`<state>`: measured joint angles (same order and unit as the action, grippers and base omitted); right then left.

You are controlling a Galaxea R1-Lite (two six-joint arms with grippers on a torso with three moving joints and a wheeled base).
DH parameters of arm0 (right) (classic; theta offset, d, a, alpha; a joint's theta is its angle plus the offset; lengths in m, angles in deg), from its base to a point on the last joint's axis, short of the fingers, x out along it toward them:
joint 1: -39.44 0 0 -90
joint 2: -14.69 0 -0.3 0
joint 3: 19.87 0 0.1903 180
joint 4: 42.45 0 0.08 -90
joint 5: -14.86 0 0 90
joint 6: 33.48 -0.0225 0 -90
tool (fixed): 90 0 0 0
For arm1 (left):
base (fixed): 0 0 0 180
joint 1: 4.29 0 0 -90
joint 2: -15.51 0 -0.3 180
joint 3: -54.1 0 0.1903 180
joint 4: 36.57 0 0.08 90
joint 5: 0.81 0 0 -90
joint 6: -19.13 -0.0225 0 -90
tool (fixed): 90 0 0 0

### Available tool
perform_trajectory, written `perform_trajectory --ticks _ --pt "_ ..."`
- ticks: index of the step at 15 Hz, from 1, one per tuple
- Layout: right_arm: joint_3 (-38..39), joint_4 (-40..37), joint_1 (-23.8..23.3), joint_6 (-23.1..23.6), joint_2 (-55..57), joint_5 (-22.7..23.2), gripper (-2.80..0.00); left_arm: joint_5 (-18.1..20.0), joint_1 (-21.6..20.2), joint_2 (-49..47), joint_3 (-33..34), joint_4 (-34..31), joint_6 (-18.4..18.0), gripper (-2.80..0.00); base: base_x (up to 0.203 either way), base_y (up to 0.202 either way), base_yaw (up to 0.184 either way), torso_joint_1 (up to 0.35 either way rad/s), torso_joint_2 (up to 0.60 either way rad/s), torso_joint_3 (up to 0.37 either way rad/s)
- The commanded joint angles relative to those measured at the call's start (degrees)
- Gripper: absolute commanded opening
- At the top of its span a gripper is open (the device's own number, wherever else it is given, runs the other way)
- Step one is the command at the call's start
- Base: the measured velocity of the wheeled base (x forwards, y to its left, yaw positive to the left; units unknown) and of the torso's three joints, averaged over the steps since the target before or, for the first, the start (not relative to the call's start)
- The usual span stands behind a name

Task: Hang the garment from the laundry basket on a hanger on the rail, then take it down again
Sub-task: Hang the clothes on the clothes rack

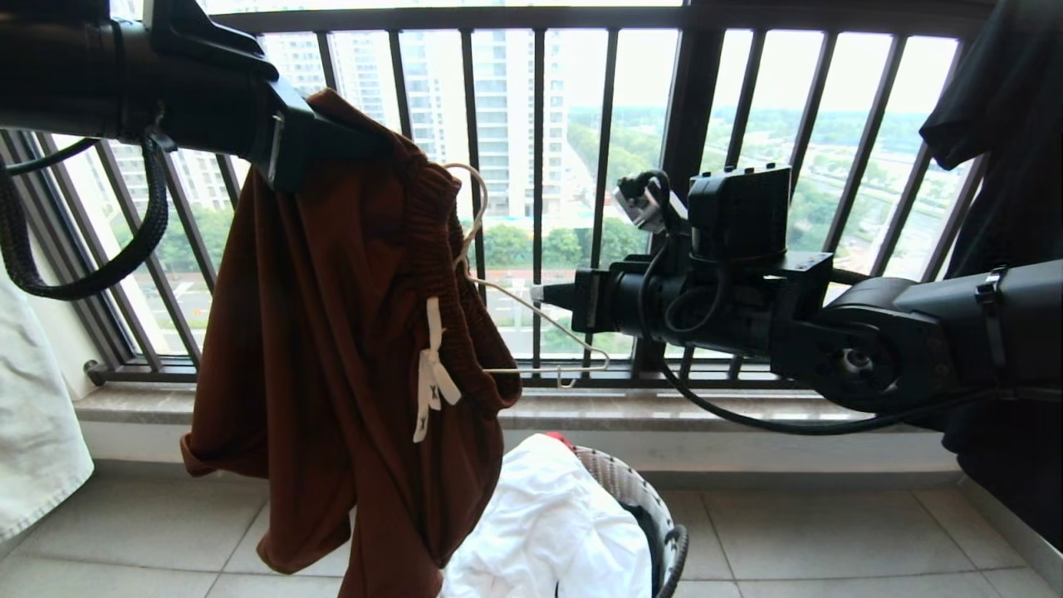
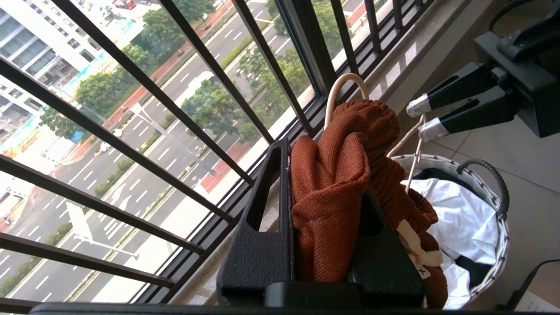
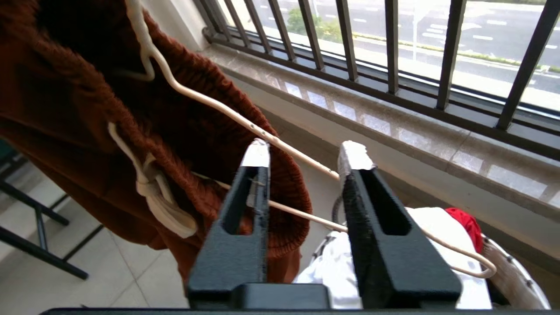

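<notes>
The left gripper (image 2: pixel 323 245) clamps the rust-brown shorts (image 1: pixel 349 365) aloft above the laundry basket (image 1: pixel 656 515); its jaws are mostly hidden by fabric. The right gripper (image 3: pixel 306 153) has its jaws parted around the half-hidden wire hanger (image 1: pixel 540 320), gripping nothing.

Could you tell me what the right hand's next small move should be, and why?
Probably close the right hand on the hanger. Its fingers stand open astride the hanger's bare wire arm, gripping nothing, while the left hand holds the shorts, bunched by the waistband, with the hanger's other end already inside them.
</notes>
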<state>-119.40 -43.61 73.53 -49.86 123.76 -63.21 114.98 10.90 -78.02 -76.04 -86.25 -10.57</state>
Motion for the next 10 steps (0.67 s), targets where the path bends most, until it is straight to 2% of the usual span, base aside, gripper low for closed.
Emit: perform_trajectory --ticks 1,3,5,10 --pt "2.00 4.10 -0.73 8.14 2.58 0.42 0.00 0.13 0.19 0.71 0.07 -0.14 -0.17 -2.80 0.000 0.000 0.000 0.000 0.00 0.000" --pt "4.22 10.38 -3.46 12.27 2.98 2.61 0.00 0.13 0.19 1.00 -0.05 -0.14 -0.26 -2.80 0.000 0.000 0.000 0.000 0.00 0.000" --pt "4.38 10.82 -4.73 15.58 1.84 8.61 0.00 0.13 0.28 1.07 0.25 -0.14 -0.26 -2.80 0.000 0.000 0.000 0.000 0.00 0.000" --pt "4.19 10.93 -4.50 22.83 2.56 10.40 0.00 0.04 0.28 1.24 -0.19 -0.14 -0.20 -2.80 0.000 0.000 0.000 0.000 0.00 0.000"
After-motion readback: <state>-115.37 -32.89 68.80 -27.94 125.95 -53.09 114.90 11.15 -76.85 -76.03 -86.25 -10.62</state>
